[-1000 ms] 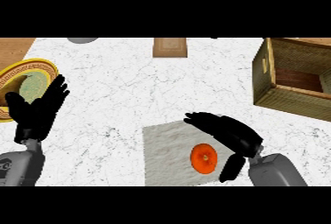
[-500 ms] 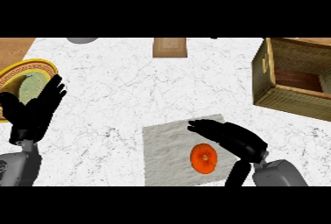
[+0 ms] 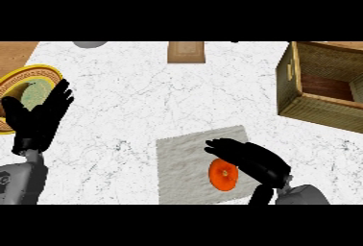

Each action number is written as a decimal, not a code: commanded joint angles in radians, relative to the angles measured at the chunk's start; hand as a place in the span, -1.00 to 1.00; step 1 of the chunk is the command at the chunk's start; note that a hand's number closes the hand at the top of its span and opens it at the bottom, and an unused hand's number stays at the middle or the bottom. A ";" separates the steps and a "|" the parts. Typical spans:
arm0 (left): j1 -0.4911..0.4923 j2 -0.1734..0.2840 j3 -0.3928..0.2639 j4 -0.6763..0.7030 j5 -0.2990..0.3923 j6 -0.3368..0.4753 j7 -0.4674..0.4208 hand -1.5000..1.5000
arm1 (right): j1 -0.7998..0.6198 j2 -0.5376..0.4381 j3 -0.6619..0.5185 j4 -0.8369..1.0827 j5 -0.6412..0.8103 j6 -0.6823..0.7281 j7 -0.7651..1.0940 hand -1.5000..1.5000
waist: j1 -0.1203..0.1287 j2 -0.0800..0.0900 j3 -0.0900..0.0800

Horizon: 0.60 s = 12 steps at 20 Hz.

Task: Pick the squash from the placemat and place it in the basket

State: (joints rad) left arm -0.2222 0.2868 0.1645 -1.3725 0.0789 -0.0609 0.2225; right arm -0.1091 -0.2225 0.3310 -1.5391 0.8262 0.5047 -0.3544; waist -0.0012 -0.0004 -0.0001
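The squash (image 3: 224, 175), orange and rounded, lies on the placemat (image 3: 186, 168), in the mat's right half, toward its near edge. The placemat is a pale grey, rough-textured square, slightly turned, lying at the near edge of the white marbled tabletop (image 3: 163, 96), a little right of the middle.

The right robot hand (image 3: 251, 158) hangs over the mat's right side, just above and to the right of the squash. Its fingers stretch out toward the left, only slightly bent, with the tips past the squash's far side; the thumb points down toward the near edge, right of the squash. The fingers do not close round the squash, so the hand is open. Whether it touches the squash cannot be told from this view.

The basket (image 3: 312, 96), a brown woven box with an open top, stands at the right edge of the tabletop, toward the far corner, well apart from the placemat.

The left robot hand (image 3: 39, 117) rests open near the left edge, fingers straight and pointing away. Behind it a plate (image 3: 28, 86) with a yellow patterned rim and a greenish centre sits at the left edge, partly covered by the fingers.

At the far edge lie a small brown wooden block (image 3: 187, 52) and, to its left, a grey rounded object (image 3: 90, 43), mostly cut off.
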 commanded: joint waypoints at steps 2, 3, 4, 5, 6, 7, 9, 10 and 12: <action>0.032 -0.011 -0.007 -0.051 -0.017 -0.004 0.017 0.00 | 0.028 0.013 0.028 0.083 0.095 -0.121 -0.058 -1.00 | 0.002 0.000 0.000; 0.016 -0.011 -0.001 -0.091 -0.010 0.006 0.064 0.00 | -0.041 0.027 -0.011 0.089 0.073 -0.040 -0.012 -1.00 | 0.003 0.000 0.000; 0.062 -0.006 -0.004 -0.107 -0.022 -0.006 0.048 0.00 | 0.020 0.053 0.037 0.039 0.104 -0.085 0.011 -1.00 | 0.003 -0.001 0.000; 0.031 -0.045 -0.024 -0.079 -0.036 0.021 0.041 0.00 | -0.044 0.035 -0.010 0.119 0.099 -0.087 -0.043 -1.00 | 0.003 0.000 0.000; -0.016 -0.056 -0.013 0.045 -0.055 0.033 -0.044 0.00 | -0.015 0.055 0.009 0.032 0.090 -0.050 0.012 -1.00 | -0.001 0.001 0.000; 0.005 -0.005 0.018 -0.058 -0.003 -0.018 0.044 0.00 | -0.026 0.031 0.017 0.109 0.130 -0.085 -0.033 -1.00 | 0.002 0.000 0.000; 0.013 -0.075 -0.050 -0.048 -0.081 0.065 0.014 0.00 | -0.080 0.008 0.080 0.159 0.197 -0.121 -0.070 1.00 | 0.008 0.001 0.001; 0.001 -0.046 -0.008 0.030 -0.046 0.011 -0.042 0.00 | -0.027 -0.005 0.068 0.119 0.197 -0.136 -0.082 1.00 | 0.000 0.001 0.000; 0.004 -0.003 0.031 0.012 -0.009 -0.033 -0.019 0.00 | -0.085 0.053 0.074 0.204 0.228 -0.159 -0.067 1.00 | 0.004 0.001 0.000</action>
State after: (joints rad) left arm -0.2276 0.2625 0.1687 -1.3709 0.0494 -0.0586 0.2189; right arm -0.1606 -0.1910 0.3848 -1.4066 0.9958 0.3834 -0.4107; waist 0.0012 -0.0015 -0.0009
